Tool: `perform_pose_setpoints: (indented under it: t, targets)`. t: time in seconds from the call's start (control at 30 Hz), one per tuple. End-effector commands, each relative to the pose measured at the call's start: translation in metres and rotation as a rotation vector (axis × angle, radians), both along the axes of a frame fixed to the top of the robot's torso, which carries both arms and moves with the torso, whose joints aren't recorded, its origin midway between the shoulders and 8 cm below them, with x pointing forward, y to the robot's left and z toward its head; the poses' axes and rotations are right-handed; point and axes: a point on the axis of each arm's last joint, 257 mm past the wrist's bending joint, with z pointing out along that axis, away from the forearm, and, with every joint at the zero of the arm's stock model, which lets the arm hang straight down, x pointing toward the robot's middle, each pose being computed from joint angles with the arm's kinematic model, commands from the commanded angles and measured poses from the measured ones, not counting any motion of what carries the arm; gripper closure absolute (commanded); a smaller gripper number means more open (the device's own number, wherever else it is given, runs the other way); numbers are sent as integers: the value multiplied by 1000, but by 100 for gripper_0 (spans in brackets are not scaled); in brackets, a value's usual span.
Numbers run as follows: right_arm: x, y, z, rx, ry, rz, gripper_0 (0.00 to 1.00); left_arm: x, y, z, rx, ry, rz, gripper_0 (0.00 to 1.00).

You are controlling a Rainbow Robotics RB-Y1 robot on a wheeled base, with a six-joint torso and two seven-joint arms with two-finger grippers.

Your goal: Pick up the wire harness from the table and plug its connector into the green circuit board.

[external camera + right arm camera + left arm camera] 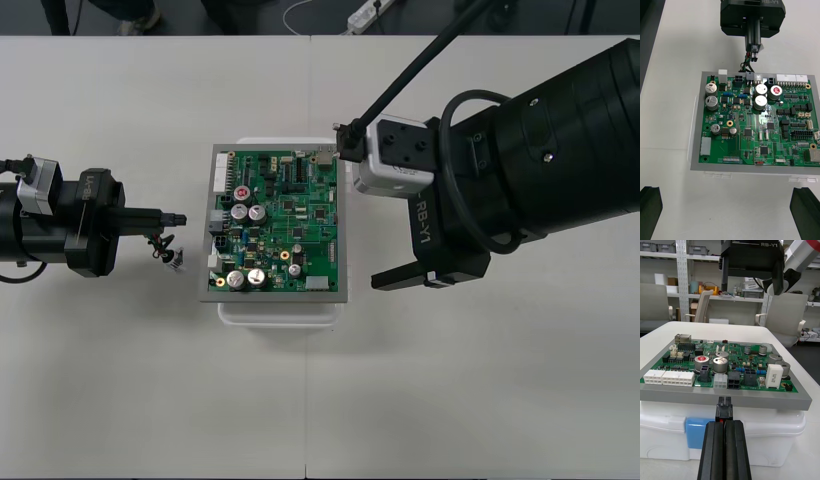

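Note:
The green circuit board (pixel 278 225) sits on its white base (pixel 275 310) mid-table. My left gripper (pixel 177 216) hovers just left of the board, shut on the harness's black plug (pixel 724 409), which points at the board's near edge (pixel 726 395), slightly below its black and white connectors and short of them. The harness wires (pixel 163 245) and round metal socket (pixel 180 260) dangle under the fingers (pixel 733 450). From the right wrist, the plug (pixel 754 48) is held just off the board (pixel 760 120). My right gripper (pixel 372 205) stands open beside the board's right side, its fingers (pixel 805 210) wide apart.
A black cable (pixel 420 60) runs from the right arm up across the table's far right. A power strip (pixel 368 14) and cords lie on the dark floor beyond the far edge. Bare table stretches in front of the base.

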Motion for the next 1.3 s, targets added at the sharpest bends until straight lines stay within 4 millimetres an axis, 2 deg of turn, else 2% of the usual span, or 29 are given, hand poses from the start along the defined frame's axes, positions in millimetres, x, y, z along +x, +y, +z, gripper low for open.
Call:
perform_pose_setpoints:
  t: [0.03,0.63,0.97,1.3]
  targets:
    - [1,-7,-5,-38,-20,0,0,-5,-16,14,-6,-55,-66,100]
    - [5,-8,17,45,24,-10,0,-4,-30,17,-14,-50,-91,100]
    - [10,-11,26,67,20,-18,0,-8,-34,8,12,-40,-111,100]
    - [10,-12,35,88,10,-17,0,-9,-35,10,8,-45,-114,100]
